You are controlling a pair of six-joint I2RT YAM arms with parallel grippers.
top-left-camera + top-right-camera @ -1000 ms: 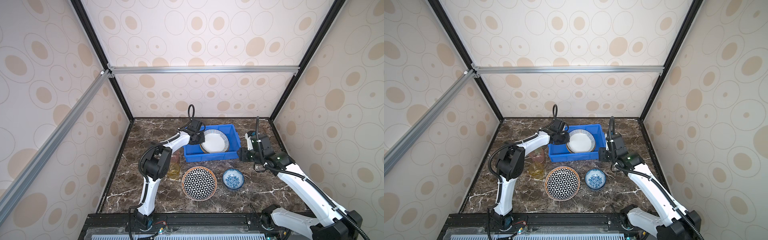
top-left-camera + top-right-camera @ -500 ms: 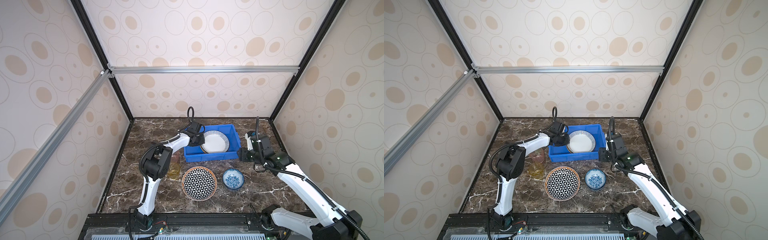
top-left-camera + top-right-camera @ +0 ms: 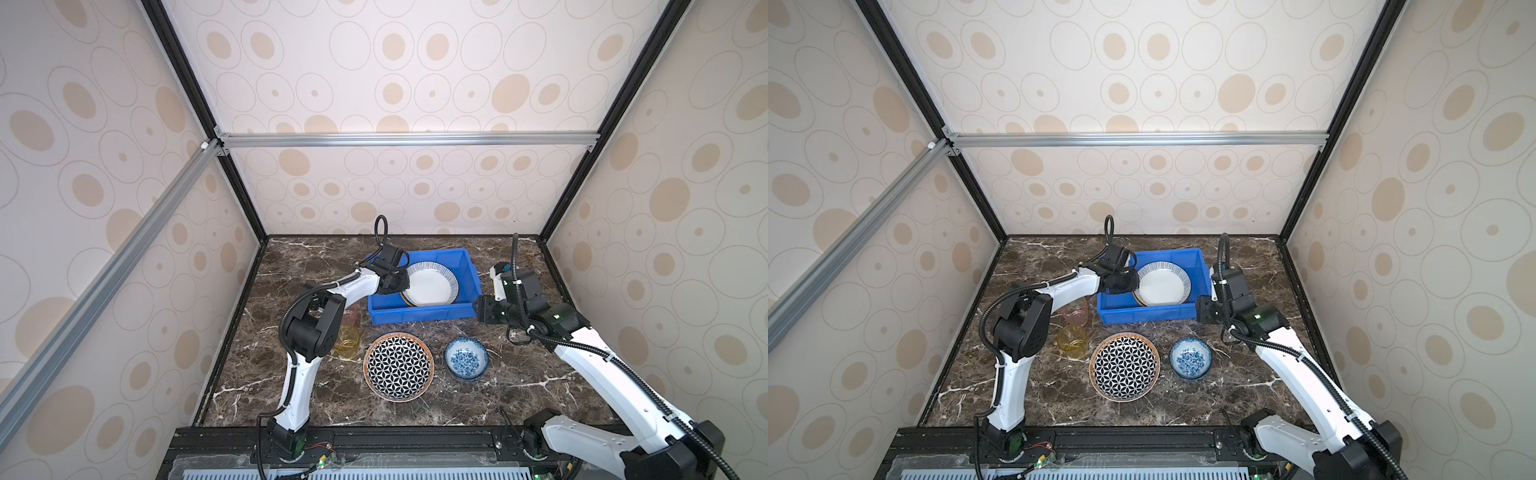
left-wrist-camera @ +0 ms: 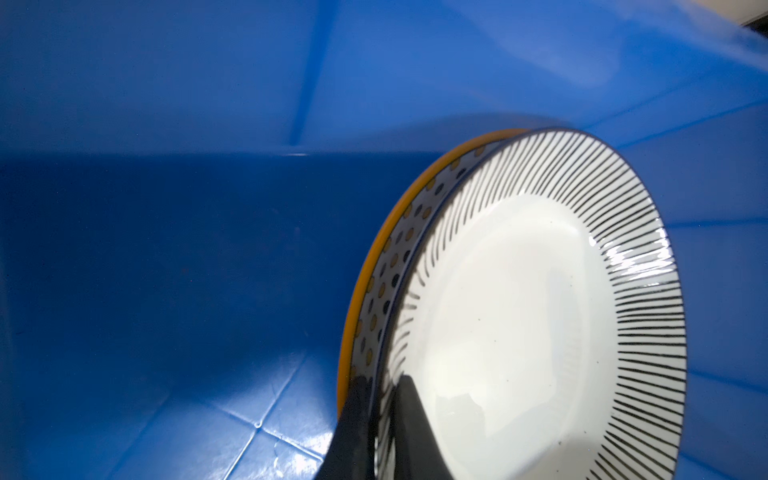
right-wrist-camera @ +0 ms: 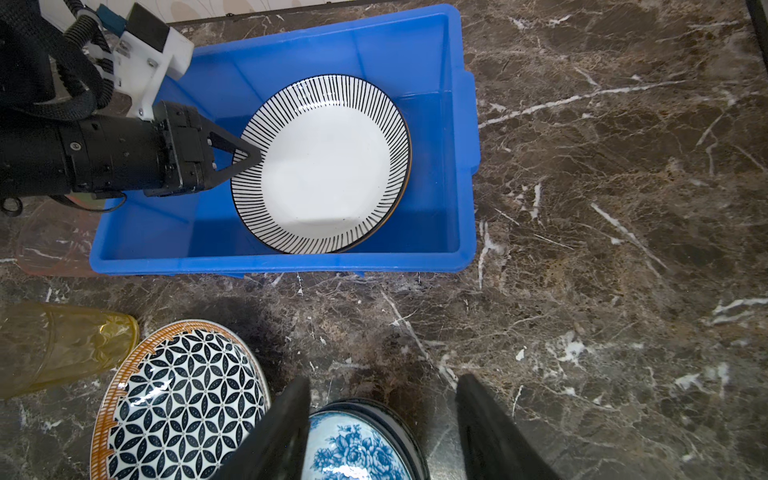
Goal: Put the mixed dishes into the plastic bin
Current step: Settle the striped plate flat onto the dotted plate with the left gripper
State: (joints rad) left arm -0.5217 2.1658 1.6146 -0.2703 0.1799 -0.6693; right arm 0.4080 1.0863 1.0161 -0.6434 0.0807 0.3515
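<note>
A: What is the left gripper (image 4: 381, 424) doing?

B: It reaches into the plastic bin (image 3: 419, 318). Its jaws are nearly closed, with one dark finger on each side of the rim of the striped plate (image 5: 328, 166), apparently pinching it. That plate lies on a dotted plate (image 4: 374, 291) with an orange edge, and both are inside the bin.

A: And the right gripper (image 5: 382, 380)?

B: It hangs open and empty over the blue-floral bowl (image 3: 465, 358). The bowl sits on the table in front of the bin's right end.

A: How much of the job is finished?

B: I would judge it under halfway. Two plates are in the bin and four dishes are outside it. These are the bowl, the geometric plate (image 3: 398, 365) just beside it, and a yellow cup (image 3: 348, 343) beside that plate on the left arm's side. A pink cup (image 3: 1075, 309) stands behind the yellow one, partly hidden by the left arm and close to the bin's left end.

A: Describe the setting.

B: The tabletop (image 3: 519, 386) is dark brown marble with white veins. Cream walls (image 3: 415, 83) printed with tan ovals enclose it on three sides. An aluminium rail (image 3: 395, 139) crosses overhead.
</note>
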